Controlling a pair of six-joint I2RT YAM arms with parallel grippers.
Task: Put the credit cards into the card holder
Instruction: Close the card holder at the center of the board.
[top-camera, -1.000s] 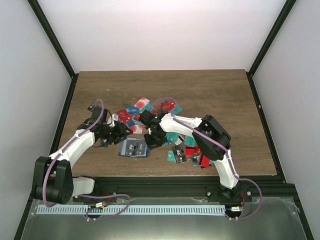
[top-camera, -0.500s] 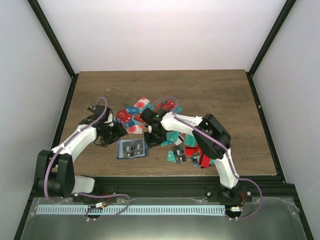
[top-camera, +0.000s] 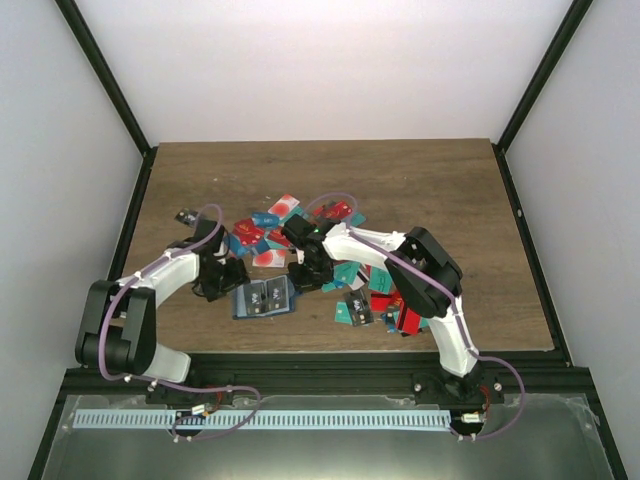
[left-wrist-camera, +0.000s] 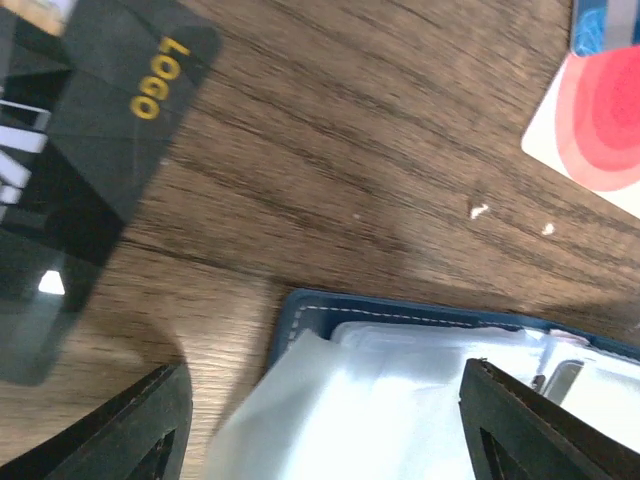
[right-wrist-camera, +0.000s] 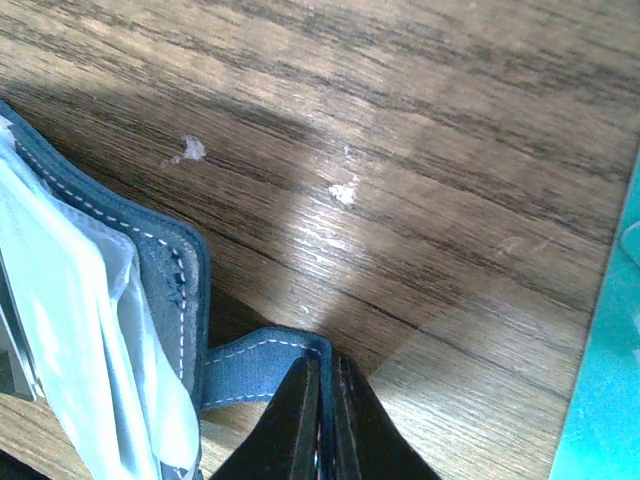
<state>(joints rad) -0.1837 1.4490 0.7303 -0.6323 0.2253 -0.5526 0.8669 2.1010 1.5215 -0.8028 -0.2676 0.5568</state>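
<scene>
The wooden worktop (top-camera: 420, 190) carries everything. The card holder (top-camera: 265, 297) lies opened out near the front, left of centre. The credit cards (top-camera: 383, 300) are strewn in a loose heap just beyond it and off to its right, many overlapping.

We judge the card holder to be light and soft. It has a stitched blue cover with floppy clear pockets (left-wrist-camera: 400, 400) inside, so it will likely slide or fold if a card is pushed into it unsupported. Its firm parts are the stitched border and the little strap (right-wrist-camera: 255, 365) at its right edge, and those are the places to hold it.

The cards look thin, stiff and glossy. Lying flat on the wood they offer almost no edge, so we think the easiest ones to take are those propped on a neighbour, pinched across a short end. They may skid away under a finger.

The black card (left-wrist-camera: 100, 150) printed with a gold logo lies flat just beyond the card holder's left corner.

The right gripper (right-wrist-camera: 322, 390) has its fingers pressed together and appears to pinch the end of the strap. The left gripper (left-wrist-camera: 320, 430) hangs low over the left end of the pockets, spread wide with nothing between its fingers.
</scene>
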